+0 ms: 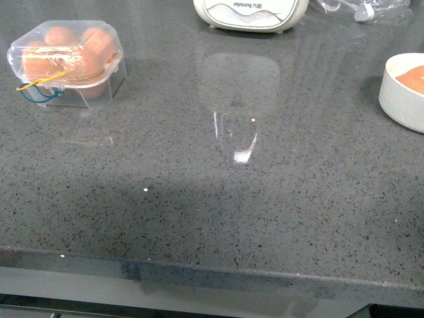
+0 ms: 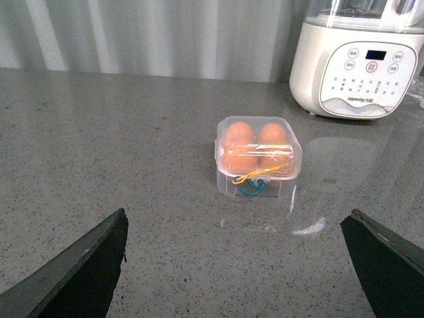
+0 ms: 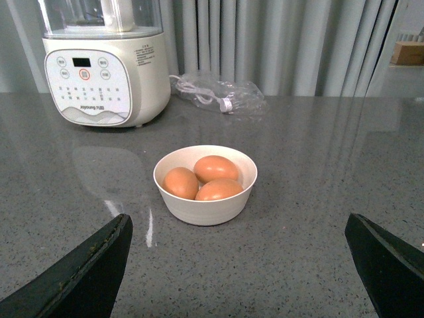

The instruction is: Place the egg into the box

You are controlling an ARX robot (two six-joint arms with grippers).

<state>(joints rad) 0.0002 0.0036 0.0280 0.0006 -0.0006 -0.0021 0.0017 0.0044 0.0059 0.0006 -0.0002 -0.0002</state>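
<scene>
The box (image 1: 66, 61) is a clear plastic carton with its lid down over brown eggs, at the far left of the counter; a blue and yellow band hangs at its front. In the left wrist view the box (image 2: 258, 156) lies ahead of my open left gripper (image 2: 238, 265), well apart from it. Three brown eggs (image 3: 205, 179) rest in a white bowl (image 3: 205, 205) ahead of my open right gripper (image 3: 238, 265). The bowl (image 1: 403, 93) sits at the right edge of the front view. Only the tip of the right gripper shows in the front view, and both grippers hold nothing.
A cream blender base (image 1: 250, 13) stands at the back centre, also seen as the blender base (image 3: 103, 79). A clear bag with a cord (image 3: 215, 96) lies behind the bowl. The counter's front edge (image 1: 212, 271) runs along the bottom of the front view.
</scene>
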